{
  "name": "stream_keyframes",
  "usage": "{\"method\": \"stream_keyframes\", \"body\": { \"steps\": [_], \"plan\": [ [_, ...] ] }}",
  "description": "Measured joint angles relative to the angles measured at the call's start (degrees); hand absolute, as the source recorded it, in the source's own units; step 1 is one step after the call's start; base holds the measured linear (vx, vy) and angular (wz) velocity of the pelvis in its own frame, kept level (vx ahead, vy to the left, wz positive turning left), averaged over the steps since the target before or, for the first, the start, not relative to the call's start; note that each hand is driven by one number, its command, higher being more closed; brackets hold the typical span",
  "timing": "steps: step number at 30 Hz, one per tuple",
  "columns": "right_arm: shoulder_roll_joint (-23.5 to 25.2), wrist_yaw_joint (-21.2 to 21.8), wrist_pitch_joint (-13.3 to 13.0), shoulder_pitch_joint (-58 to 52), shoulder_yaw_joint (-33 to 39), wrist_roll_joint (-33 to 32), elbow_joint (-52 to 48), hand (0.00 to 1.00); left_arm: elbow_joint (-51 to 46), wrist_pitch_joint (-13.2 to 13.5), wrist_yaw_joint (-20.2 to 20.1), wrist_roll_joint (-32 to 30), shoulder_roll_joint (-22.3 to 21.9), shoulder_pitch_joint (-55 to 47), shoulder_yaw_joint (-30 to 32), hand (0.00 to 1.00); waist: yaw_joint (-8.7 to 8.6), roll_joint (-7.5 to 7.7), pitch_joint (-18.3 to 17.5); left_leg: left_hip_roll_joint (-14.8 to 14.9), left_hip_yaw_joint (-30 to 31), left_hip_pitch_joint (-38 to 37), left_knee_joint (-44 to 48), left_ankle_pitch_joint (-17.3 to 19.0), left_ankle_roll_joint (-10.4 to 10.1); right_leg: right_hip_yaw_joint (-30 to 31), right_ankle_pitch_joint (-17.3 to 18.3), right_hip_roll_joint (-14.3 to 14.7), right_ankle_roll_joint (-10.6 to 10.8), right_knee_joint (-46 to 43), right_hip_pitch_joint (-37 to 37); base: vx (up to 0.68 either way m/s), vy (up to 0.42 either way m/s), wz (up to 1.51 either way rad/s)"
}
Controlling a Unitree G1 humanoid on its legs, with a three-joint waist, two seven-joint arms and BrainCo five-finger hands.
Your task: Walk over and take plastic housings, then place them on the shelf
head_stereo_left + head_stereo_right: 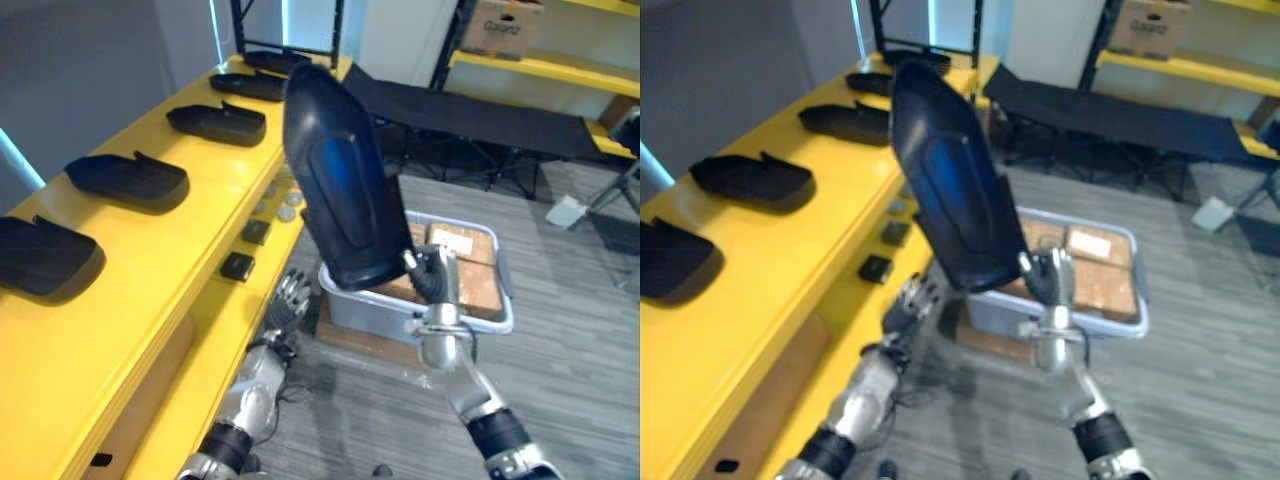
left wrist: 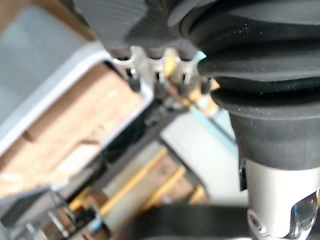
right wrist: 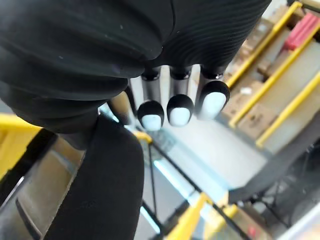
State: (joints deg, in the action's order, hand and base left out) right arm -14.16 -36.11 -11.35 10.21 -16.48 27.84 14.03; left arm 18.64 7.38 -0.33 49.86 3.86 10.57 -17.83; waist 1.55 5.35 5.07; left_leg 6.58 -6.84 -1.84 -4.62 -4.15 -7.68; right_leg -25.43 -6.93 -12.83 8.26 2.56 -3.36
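Note:
My right hand [image 1: 432, 275] is shut on the lower end of a large black plastic housing [image 1: 340, 180] and holds it upright and tilted, beside the edge of the yellow shelf [image 1: 120, 330]. In the right wrist view its fingers [image 3: 170, 107] curl over the housing [image 3: 100, 190]. Several more black housings lie in a row on the shelf top, among them one [image 1: 130, 180] at mid-left and another [image 1: 218, 122] farther back. My left hand [image 1: 290, 297] hangs low by the shelf edge with relaxed fingers and nothing in it.
A grey bin [image 1: 495, 325] with brown cartons stands on the floor just behind the right hand. A black folding cot [image 1: 470, 115] stretches across the back. Small black parts [image 1: 238, 266] and round discs [image 1: 285, 205] lie on the lower shelf ledge. More yellow racking [image 1: 540, 65] stands at the far right.

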Motion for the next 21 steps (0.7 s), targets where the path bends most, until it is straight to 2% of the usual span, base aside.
{"method": "stream_keyframes", "body": {
  "steps": [12,16,18,19,21],
  "plan": [
    [2.52,-0.23,0.04,-0.45,-3.49,-0.05,4.63,1.0,-4.43,0.17,0.12,1.17,-0.37,1.95,-1.32,0.0,0.05,0.01,-0.1,-0.15,0.9,0.07,0.02,-0.01,0.0,-1.11,0.0,-0.04,0.0,0.31,-0.76,-0.01,0.0,0.03],
    [2.57,-1.12,0.04,-0.45,-4.03,-0.08,5.31,1.0,-5.87,0.1,1.12,-1.52,-0.13,1.94,-1.4,0.0,0.3,0.01,-0.1,-0.15,0.95,0.12,0.02,-0.01,0.0,-1.15,0.0,-0.04,-0.01,0.36,-0.75,0.0,0.0,0.0],
    [2.65,-1.62,0.04,-0.42,-4.45,-0.12,5.54,1.0,-7.25,-0.18,2.24,-5.41,-0.13,1.94,-1.48,0.0,0.33,-0.01,-0.12,-0.15,1.0,0.12,0.03,-0.01,0.0,-1.18,0.0,-0.02,-0.01,0.43,-0.77,0.0,0.0,0.0],
    [2.65,-1.74,0.04,-0.41,-4.53,-0.15,5.61,1.0,-7.53,-0.33,2.49,-6.26,-0.13,1.94,-1.49,1.0,0.35,-0.01,-0.12,-0.16,1.01,0.12,0.03,-0.01,0.0,-1.19,0.0,-0.01,-0.01,0.47,-0.78,0.0,0.0,0.0],
    [2.91,-2.35,0.03,-0.43,-5.18,-0.31,5.69,1.0,-8.52,-2.3,4.51,-11.2,0.11,1.94,-1.56,1.0,0.39,-0.12,-0.58,-0.19,1.16,0.37,0.04,-0.01,0.0,-1.32,-0.08,0.06,0.01,0.86,-0.78,0.0,0.0,0.02]
  ]
}}
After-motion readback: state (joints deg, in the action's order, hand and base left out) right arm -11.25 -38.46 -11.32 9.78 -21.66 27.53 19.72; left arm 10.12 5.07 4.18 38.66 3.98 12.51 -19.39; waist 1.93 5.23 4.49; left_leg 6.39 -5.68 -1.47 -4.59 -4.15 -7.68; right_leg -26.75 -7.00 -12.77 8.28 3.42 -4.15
